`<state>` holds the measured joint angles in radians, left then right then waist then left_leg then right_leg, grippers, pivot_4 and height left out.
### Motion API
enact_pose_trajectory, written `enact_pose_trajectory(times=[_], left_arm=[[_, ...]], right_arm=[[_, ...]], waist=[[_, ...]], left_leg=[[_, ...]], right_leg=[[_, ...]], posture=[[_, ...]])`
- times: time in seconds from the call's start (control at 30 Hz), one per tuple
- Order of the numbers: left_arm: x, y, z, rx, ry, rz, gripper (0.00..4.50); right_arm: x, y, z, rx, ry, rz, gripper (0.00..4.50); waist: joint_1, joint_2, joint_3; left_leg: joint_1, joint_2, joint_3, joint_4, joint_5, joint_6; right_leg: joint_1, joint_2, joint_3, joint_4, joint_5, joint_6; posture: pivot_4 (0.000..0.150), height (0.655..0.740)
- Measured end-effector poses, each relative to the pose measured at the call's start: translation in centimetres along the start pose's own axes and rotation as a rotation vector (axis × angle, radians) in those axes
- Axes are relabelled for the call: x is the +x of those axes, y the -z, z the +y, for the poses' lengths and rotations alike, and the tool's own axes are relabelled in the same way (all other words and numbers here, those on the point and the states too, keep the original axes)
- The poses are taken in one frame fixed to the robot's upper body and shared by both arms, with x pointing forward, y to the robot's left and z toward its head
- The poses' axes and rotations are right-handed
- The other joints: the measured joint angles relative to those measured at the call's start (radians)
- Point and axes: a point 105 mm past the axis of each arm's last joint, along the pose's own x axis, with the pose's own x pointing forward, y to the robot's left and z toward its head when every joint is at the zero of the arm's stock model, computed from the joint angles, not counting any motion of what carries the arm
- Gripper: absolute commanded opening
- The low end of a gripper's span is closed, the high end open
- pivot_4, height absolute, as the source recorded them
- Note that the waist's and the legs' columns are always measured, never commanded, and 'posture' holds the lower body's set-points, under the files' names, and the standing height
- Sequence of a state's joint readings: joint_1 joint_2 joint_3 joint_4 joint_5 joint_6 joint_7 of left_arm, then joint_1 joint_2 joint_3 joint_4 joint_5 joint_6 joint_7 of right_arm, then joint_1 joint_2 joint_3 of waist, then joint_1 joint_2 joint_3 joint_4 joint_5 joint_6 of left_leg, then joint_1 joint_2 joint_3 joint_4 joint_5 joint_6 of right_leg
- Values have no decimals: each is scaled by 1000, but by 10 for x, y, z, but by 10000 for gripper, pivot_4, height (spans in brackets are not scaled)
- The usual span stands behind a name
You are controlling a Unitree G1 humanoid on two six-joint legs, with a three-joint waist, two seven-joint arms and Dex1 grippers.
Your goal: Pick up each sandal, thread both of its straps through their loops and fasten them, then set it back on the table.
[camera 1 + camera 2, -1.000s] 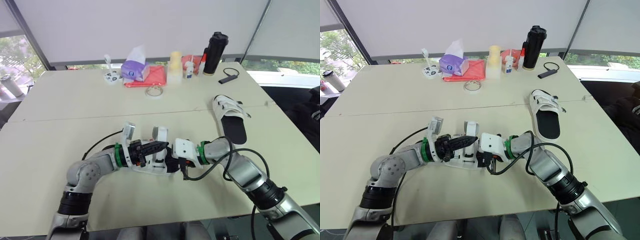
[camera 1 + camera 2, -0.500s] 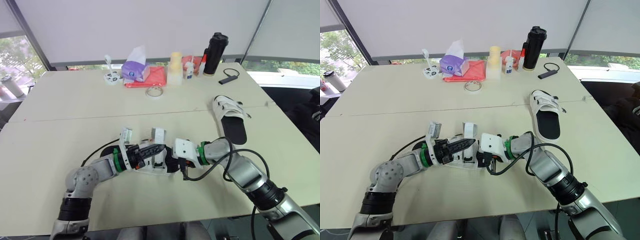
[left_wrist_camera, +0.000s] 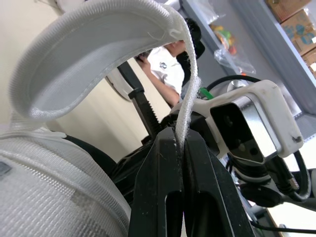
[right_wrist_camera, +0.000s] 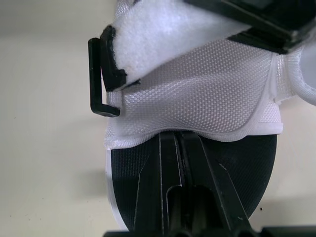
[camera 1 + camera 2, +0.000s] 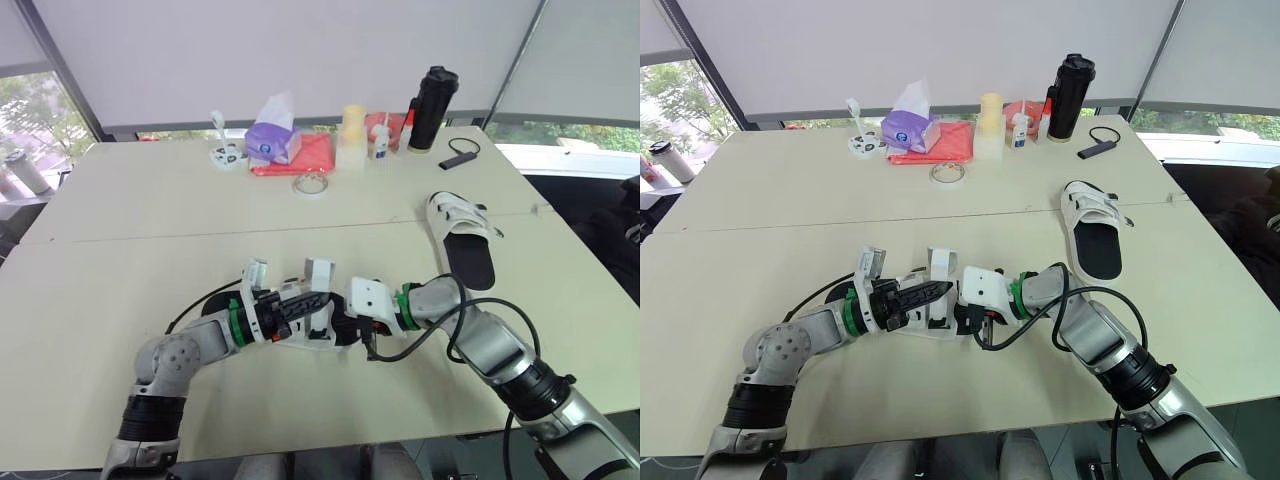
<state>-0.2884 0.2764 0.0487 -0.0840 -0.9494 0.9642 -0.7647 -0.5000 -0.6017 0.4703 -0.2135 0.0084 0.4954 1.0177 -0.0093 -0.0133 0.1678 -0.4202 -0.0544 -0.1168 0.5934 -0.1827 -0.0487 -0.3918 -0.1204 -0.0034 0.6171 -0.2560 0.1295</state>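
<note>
Near sandal (image 5: 312, 335): it lay at the front of the table (image 5: 150, 200), between your two grippers.
Left gripper (image 3: 180, 148): you had it pinched tight on the strap (image 3: 98, 44), arching it up, likely to thread the loop (image 4: 98, 74).
Right gripper (image 4: 178, 136): closed on the upper's hem, apparently to steady the sandal.

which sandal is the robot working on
The near sandal, in front of the robot: the left gripper pinches its raised strap. The other sandal lies alone farther right.

Near sandal (image 5: 318, 280) front-centre on table (image 5: 150, 200); other sandal (image 5: 462, 240) further right; bottle (image 5: 428, 105), tissues (image 5: 270, 140) at far edge.
</note>
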Motion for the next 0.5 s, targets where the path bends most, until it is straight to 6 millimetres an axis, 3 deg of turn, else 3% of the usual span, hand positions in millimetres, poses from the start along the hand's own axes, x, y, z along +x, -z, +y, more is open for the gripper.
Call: enact_pose_trajectory(times=[0.5], left_arm=[[4,8,7,46,17,34,355]], right_arm=[[0,3,0,9,3,11,0]], waist=[[5,4,-7]], left_leg=[[2,0,-1,0,-2,-3]], right_leg=[[2,-1,0,-3,0,0]], posture=[[1500,7400]])
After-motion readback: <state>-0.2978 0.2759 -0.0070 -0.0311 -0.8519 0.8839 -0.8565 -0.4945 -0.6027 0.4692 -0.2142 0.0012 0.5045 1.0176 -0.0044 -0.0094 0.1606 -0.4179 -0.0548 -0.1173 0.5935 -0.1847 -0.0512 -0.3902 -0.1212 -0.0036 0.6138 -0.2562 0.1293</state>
